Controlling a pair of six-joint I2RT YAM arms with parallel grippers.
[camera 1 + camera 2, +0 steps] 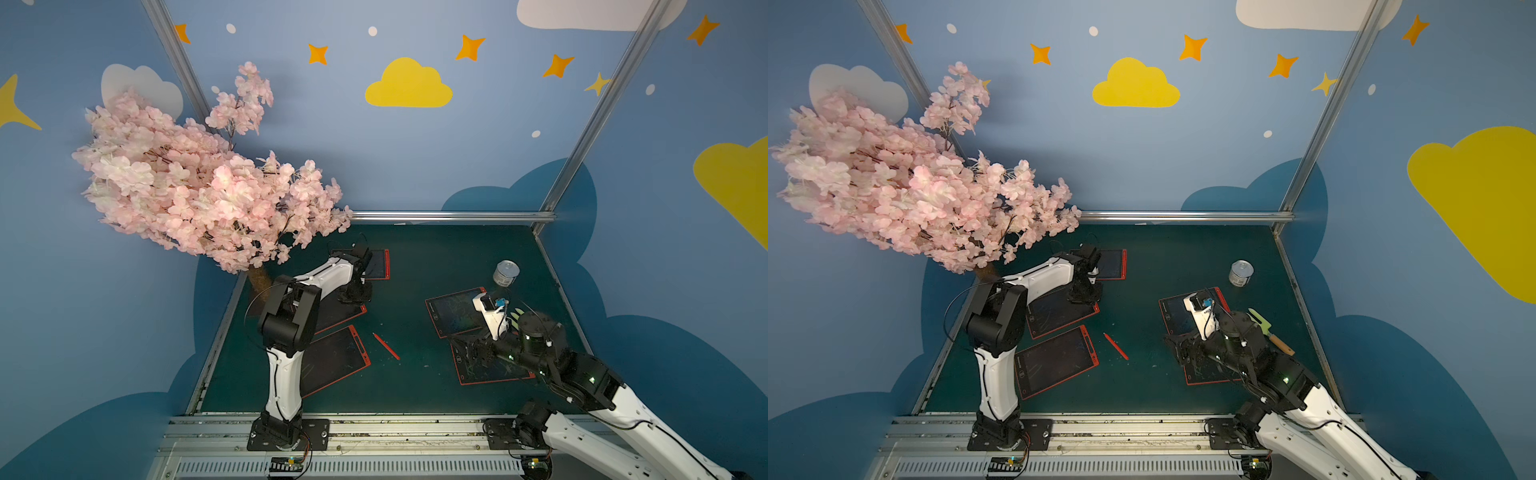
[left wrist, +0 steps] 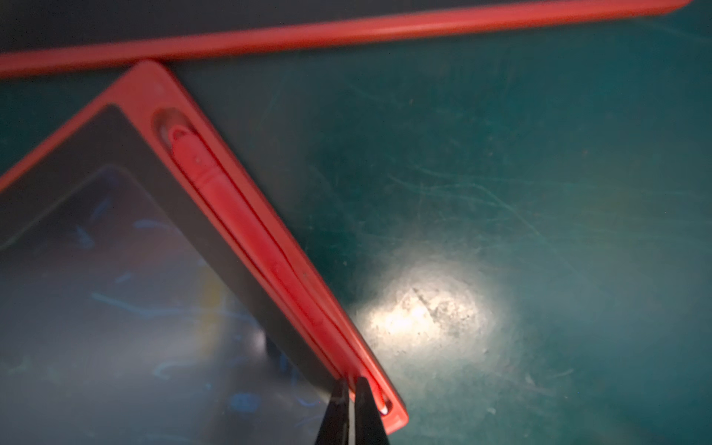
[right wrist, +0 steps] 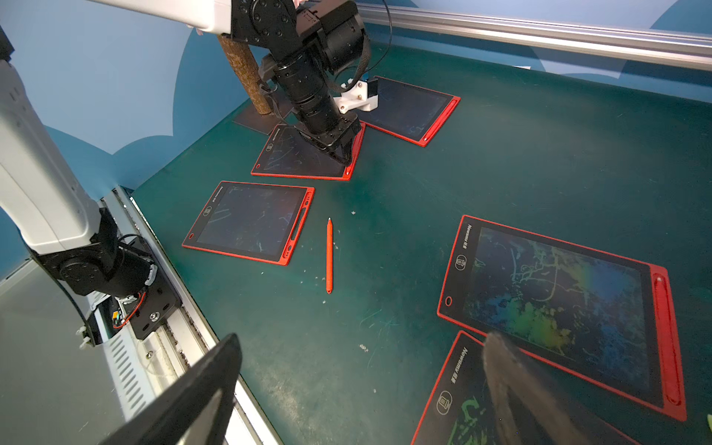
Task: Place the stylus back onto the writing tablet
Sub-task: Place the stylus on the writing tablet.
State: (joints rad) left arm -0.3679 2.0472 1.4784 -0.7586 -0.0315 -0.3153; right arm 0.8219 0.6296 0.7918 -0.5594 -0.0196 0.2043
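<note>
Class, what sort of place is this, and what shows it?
Likely a staged robot test booth: two arms mounted on a rail, cloud-and-star painted walls, an artificial blossom tree on the green table.

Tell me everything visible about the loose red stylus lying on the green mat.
The loose stylus is a slim red-orange stick, plastic by its look, with a pointed tip at one end and a rounded other end. It lies flat on the green mat, beside the slotted edge of the near tablet, whose slot is empty, but apart from it. It looks whole and straight. Nothing but the mat touches it.
</note>
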